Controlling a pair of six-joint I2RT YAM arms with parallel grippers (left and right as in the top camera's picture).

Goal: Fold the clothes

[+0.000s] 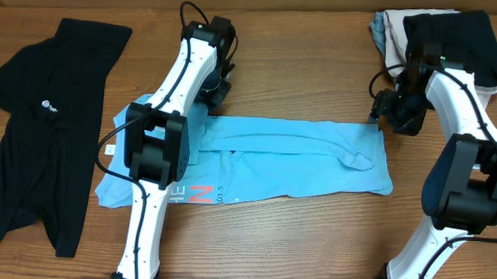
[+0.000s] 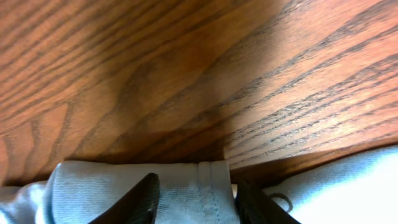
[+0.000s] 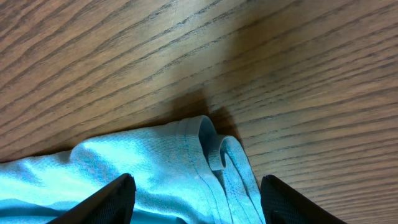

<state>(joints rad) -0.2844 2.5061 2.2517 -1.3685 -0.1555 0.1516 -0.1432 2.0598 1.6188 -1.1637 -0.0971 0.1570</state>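
Blue T-shirt (image 1: 273, 161) lies folded lengthwise mid-table (image 1: 318, 51). Left gripper (image 2: 196, 199) at its far left edge, jaws closing over the hem. Right gripper (image 3: 193, 199) at the far right corner, fingers wide apart, cloth between them

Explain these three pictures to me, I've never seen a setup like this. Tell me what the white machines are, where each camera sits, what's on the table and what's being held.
The white machines are two robot arms, each ending in a two-finger gripper. The wide picture looks down from above a wooden table. The other two come from cameras on the wrists, so the dark shapes at their bottom edges are the fingers.

A light blue T-shirt, partly folded, lies in the middle. A black garment lies at one side, and a pile of clothes sits in a far corner.

The left gripper straddles a shirt hem. The right gripper is open over a shirt corner. Neither visibly holds anything yet.
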